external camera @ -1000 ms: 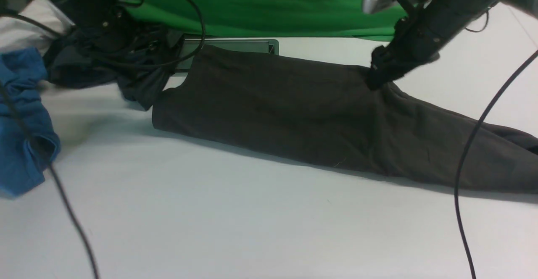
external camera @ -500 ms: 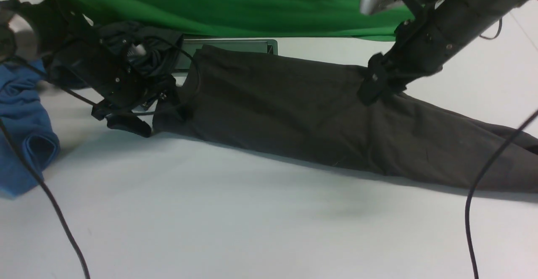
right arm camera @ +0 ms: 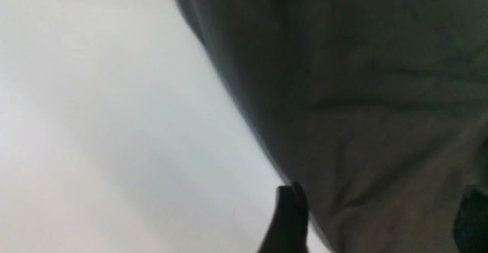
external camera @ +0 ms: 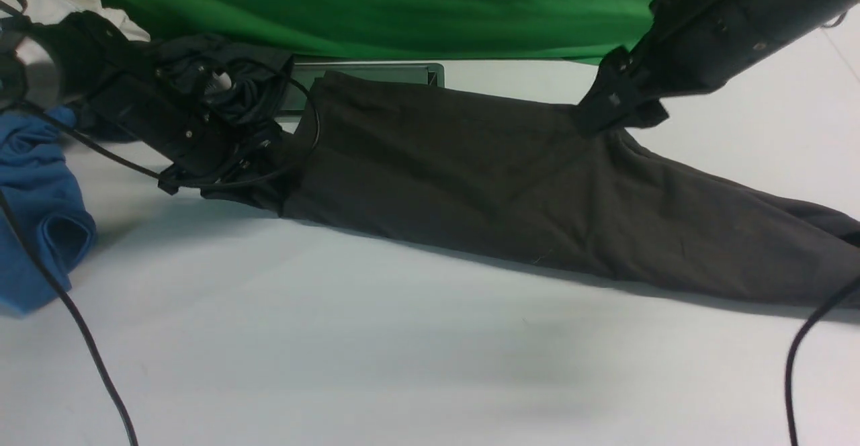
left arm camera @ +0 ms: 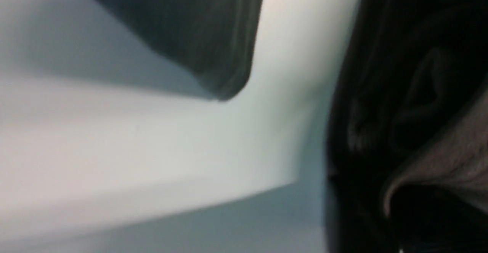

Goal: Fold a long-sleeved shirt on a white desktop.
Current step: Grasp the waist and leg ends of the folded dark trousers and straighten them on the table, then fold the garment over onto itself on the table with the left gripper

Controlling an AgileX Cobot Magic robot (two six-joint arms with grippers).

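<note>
Shirt [external camera: 510,191]: dark and long-sleeved, it lies as a long band across the white table [external camera: 403,352], from far left to near right.
Left pincer [external camera: 235,187]: it sits at the shirt's left end, where the cloth bunches, probably to lift that end for a fold. You cannot tell whether it grips.
Right pincer [external camera: 594,122]: its jaws are wide and hold nothing. The fingertips [right arm camera: 289,215] straddle the far edge.
Around: a blue garment [external camera: 40,217] lies at the left, with a green backdrop [external camera: 403,3] behind.
Writing: none is readable, and no label or logo shows.
</note>
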